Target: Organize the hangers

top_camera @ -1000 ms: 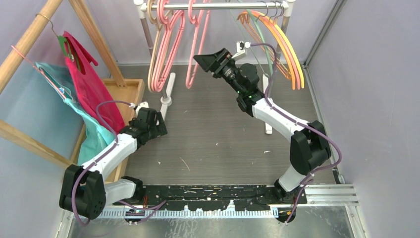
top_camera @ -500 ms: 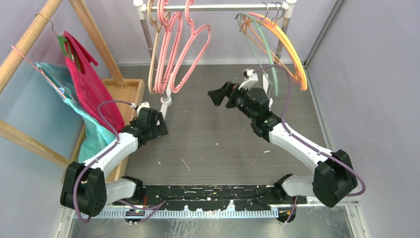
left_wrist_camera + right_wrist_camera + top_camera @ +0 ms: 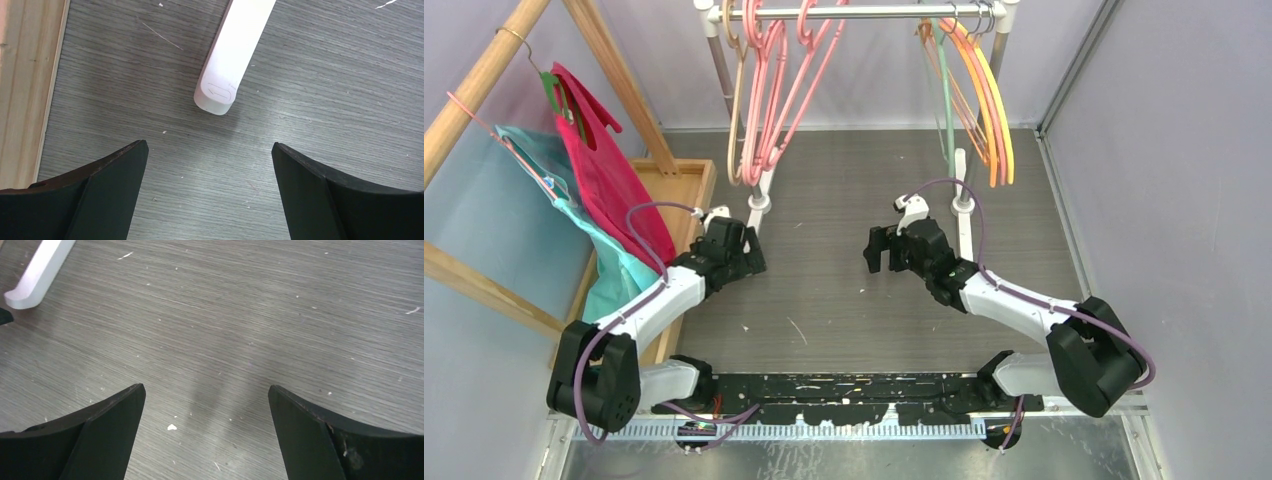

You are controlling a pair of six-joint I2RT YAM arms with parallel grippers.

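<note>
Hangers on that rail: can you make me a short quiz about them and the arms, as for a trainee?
1. True or false: the right gripper holds a hanger.
2. The pink hangers hang on the rail's: A) left part, B) right part, C) neither; they lie on the table.
3. Fill in: the green hanger carries a ___ cloth.
Key: 1 false, its jaws stand open and empty. 2 A. 3 red.

Red cloth (image 3: 596, 165) and teal cloth (image 3: 614, 272) hang off the wooden frame (image 3: 479, 80), next to a wooden tray (image 3: 688, 188) on the grey tabletop (image 3: 834, 270).
</note>
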